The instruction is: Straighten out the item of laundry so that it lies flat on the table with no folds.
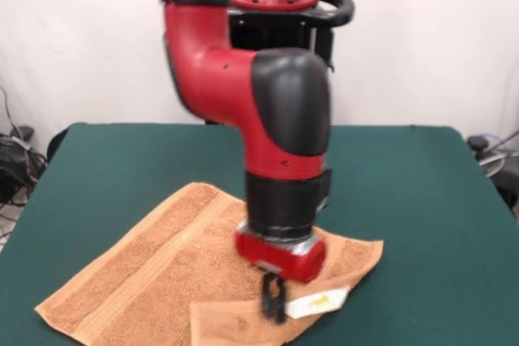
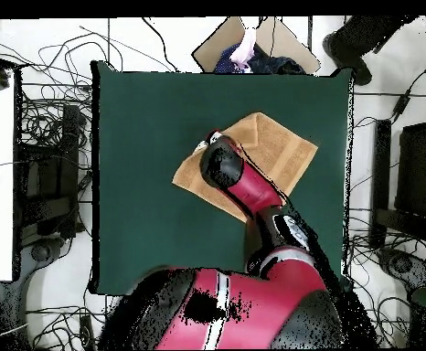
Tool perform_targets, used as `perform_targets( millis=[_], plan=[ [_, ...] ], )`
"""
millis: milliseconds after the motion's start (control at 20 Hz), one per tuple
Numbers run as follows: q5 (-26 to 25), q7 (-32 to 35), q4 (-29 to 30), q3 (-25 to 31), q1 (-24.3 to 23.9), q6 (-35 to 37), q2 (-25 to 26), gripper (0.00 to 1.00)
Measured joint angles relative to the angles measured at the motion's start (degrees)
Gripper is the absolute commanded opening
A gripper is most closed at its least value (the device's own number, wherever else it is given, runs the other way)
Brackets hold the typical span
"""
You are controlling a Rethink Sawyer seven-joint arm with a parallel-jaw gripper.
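Observation:
The orange-tan towel [image 1: 154, 269] lies on the dark green table [image 1: 105, 160], turned like a diamond near the front edge. Its front corner is folded back over itself as a flap [image 1: 235, 322], and the white care label [image 1: 318, 304] shows beside it. My gripper [image 1: 274, 297] points straight down and touches the towel at the fold's edge, just left of the label. In the overhead view the towel [image 2: 285, 146] lies at the table's [image 2: 143, 119] upper middle. The arm covers its lower left part and hides the gripper.
A cardboard box [image 2: 253, 41] with bundled cloth stands past the table's far edge in the overhead view. Cables and dark equipment [image 2: 47, 183] surround the table. The towel's front corner lies close to the table's front edge in the front view.

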Motion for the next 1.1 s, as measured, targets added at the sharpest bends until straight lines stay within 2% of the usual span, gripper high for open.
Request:
perform_targets(
  millis=[150, 400, 700, 1100],
  plan=[
    [0.74, 0.00, -0.02, -4.08, 3.79, 11.18, -1.08, 0.00],
    [0.74, 0.00, 1.34, -7.32, 4.66, 18.02, -3.34, 0.00],
    [0.75, 0.00, 4.39, -7.56, 2.04, 14.77, -6.14, 0.00],
    [0.76, 0.00, 8.35, -7.56, -2.80, 5.57, -7.32, 0.00]
  ],
)
